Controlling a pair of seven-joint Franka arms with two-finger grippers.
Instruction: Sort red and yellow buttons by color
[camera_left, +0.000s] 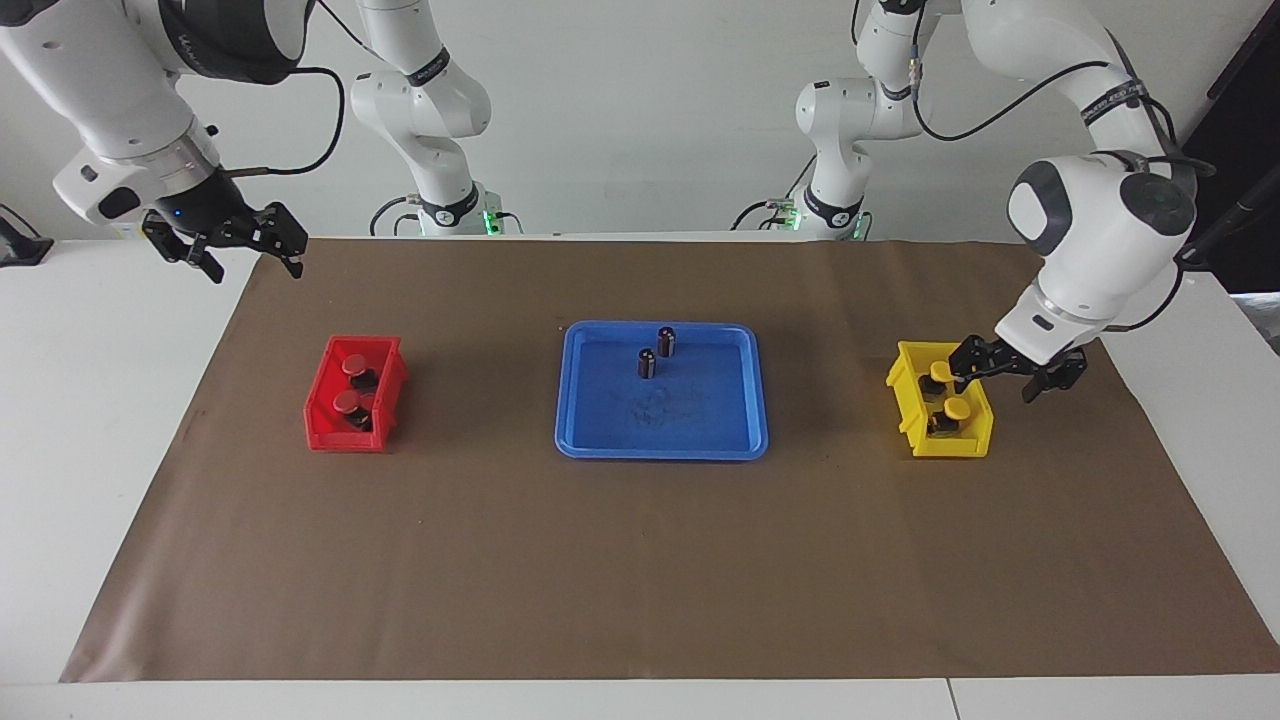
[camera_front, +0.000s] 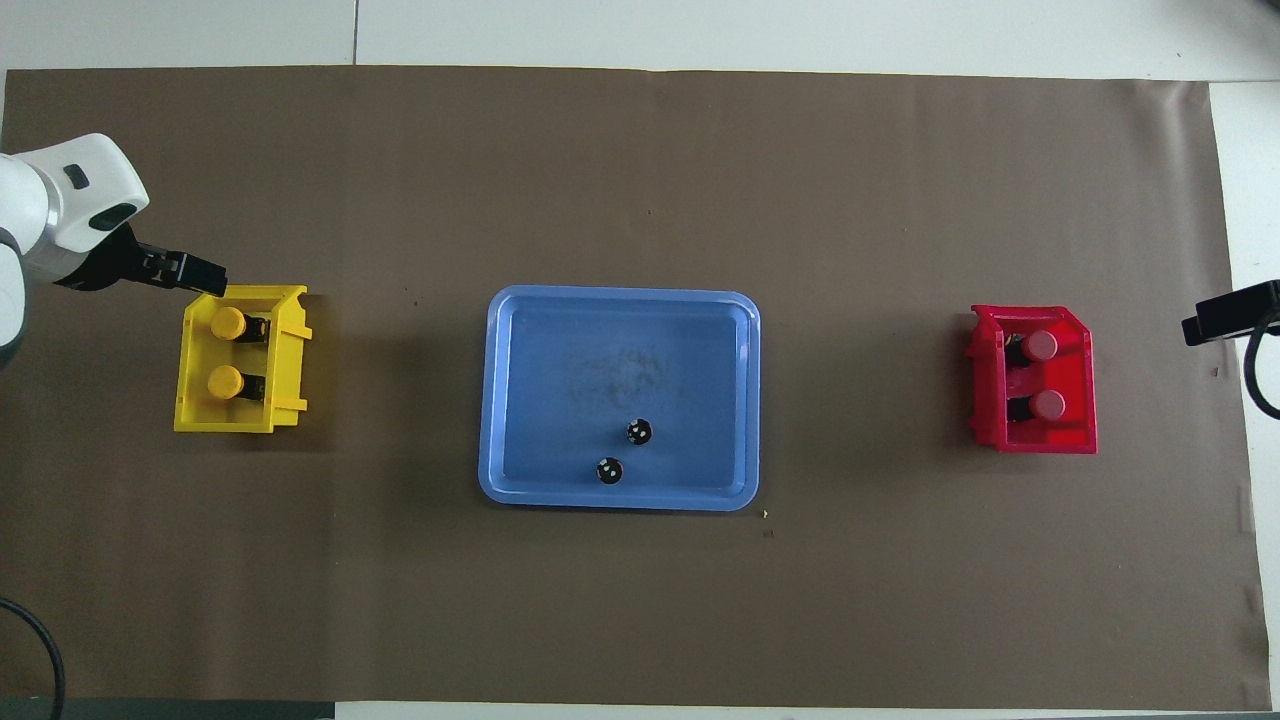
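Both yellow buttons (camera_left: 946, 396) lie in the yellow bin (camera_left: 908, 410) toward the left arm's end of the desk (camera_left: 90, 420), and both red buttons (camera_left: 352, 385) lie in the red bin (camera_left: 322, 425) toward the right arm's end, so the sorting looks complete.

The left end effector (camera_left: 1010, 372) hangs just above the yellow bin's outer rim, fingers spread and holding nothing. The main risk is there: a finger that dips or swings inward as it clears could catch the rim, tip the light bin and spill the buttons onto the brown mat (camera_left: 640, 560).

The right end effector (camera_left: 235, 240) waits released over the mat's edge, well apart from the red bin.

Two small dark cylinders (camera_left: 657, 352) stand upright in the blue tray (camera_left: 600, 440); they could be mistaken for unsorted buttons and wrongly binned.
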